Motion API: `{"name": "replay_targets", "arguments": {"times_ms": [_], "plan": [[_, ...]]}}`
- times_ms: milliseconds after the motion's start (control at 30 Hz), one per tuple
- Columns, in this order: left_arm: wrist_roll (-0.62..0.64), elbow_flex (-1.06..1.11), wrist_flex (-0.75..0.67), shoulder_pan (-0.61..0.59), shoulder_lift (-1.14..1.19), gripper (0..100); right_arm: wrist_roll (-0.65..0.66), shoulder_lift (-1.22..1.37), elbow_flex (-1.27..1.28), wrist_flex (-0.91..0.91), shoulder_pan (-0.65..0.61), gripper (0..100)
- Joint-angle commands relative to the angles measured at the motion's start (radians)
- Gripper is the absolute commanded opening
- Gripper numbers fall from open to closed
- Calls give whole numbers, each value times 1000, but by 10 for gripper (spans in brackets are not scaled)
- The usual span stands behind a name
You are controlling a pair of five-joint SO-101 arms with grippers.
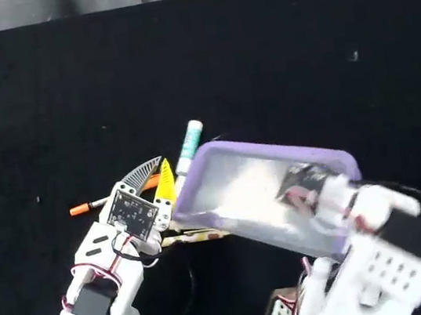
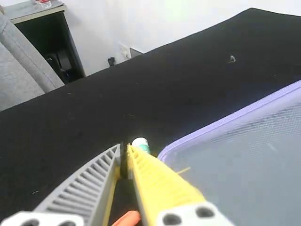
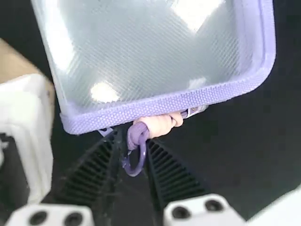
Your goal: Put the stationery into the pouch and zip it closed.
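The clear pouch (image 1: 254, 186) with purple trim is held tilted off the black table by my right gripper (image 1: 304, 191). In the right wrist view this gripper (image 3: 131, 141) is shut on the purple zipper pull (image 3: 135, 153), next to a beige knot (image 3: 160, 125) at the pouch's edge (image 3: 155, 107). My left gripper (image 1: 163, 161), with one grey and one yellow finger, sits by the pouch's left corner. Its tips (image 2: 123, 149) are together and I see nothing between them. A white and teal stick (image 1: 189, 143) lies just beyond them (image 2: 139, 143). An orange pen (image 1: 82, 209) lies left of the left arm.
A pale flat strip (image 1: 198, 236), perhaps a ruler, pokes out under the pouch's near left edge. The black table (image 1: 298, 57) runs open to the back and right. Both arm bases stand at the near edge.
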Motion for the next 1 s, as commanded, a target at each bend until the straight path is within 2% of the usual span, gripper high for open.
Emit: {"name": "replay_targets", "arguments": {"times_ms": [0,133,267,433,733,967], "plan": [[3,24,-2,-64,-2,33,-117,-245,38,31,-201,11],[3,19,-3,-90,-2,33,-293,-412,77,32,-419,11],[3,19,-3,-90,-2,33,-397,-418,71,31,-512,11],[3,19,-3,-90,-2,33,-514,-251,38,31,-516,11],[3,22,-3,-90,-2,33,-801,205,-257,35,-520,11],[3,19,-3,-113,-2,33,-810,481,-410,37,-534,11]]}}
